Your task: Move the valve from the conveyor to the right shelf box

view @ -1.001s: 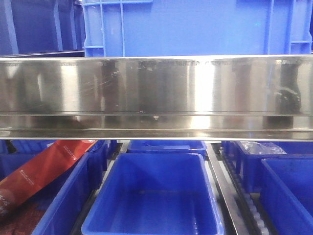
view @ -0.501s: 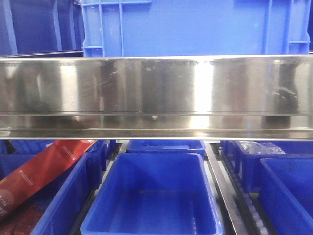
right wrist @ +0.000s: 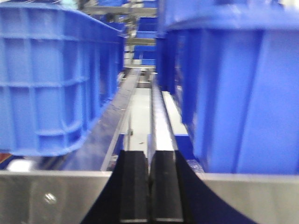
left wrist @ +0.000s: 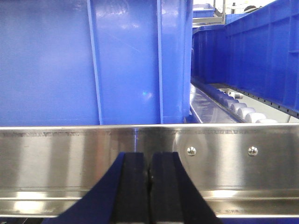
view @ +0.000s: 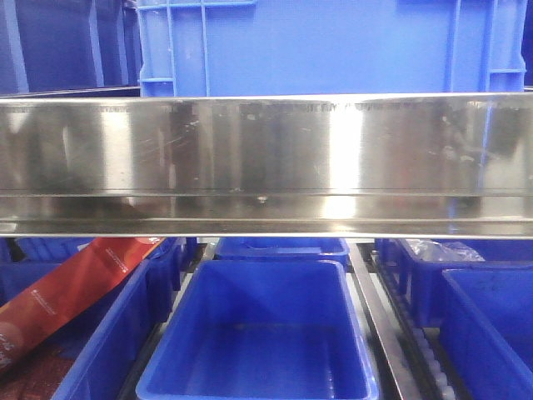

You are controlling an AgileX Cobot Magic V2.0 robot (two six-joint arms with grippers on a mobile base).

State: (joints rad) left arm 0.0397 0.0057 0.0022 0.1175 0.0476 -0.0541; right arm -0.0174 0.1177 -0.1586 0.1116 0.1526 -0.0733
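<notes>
The valve and the conveyor are out of view in every frame. In the left wrist view my left gripper (left wrist: pixel 149 156) is shut, pads together with nothing between them, right in front of a steel shelf rail (left wrist: pixel 233 163). In the right wrist view my right gripper (right wrist: pixel 149 154) is likewise shut on nothing, over a steel rail (right wrist: pixel 56 196) and pointing down the gap between two tall blue crates. In the front view, blue shelf boxes sit below the rail: an empty one in the middle (view: pixel 258 333) and another at the right (view: pixel 491 333).
A wide steel shelf beam (view: pixel 266 158) crosses the front view, with a large blue crate (view: pixel 333 46) on top. A red packet (view: pixel 75 287) lies in the lower left box. Roller tracks (left wrist: pixel 238 107) run between crates. A clear bag (view: pixel 437 250) sits in a back right box.
The front view has shifted a touch, so the middle blue box sits slightly further left in frame. Nothing else has visibly moved.
</notes>
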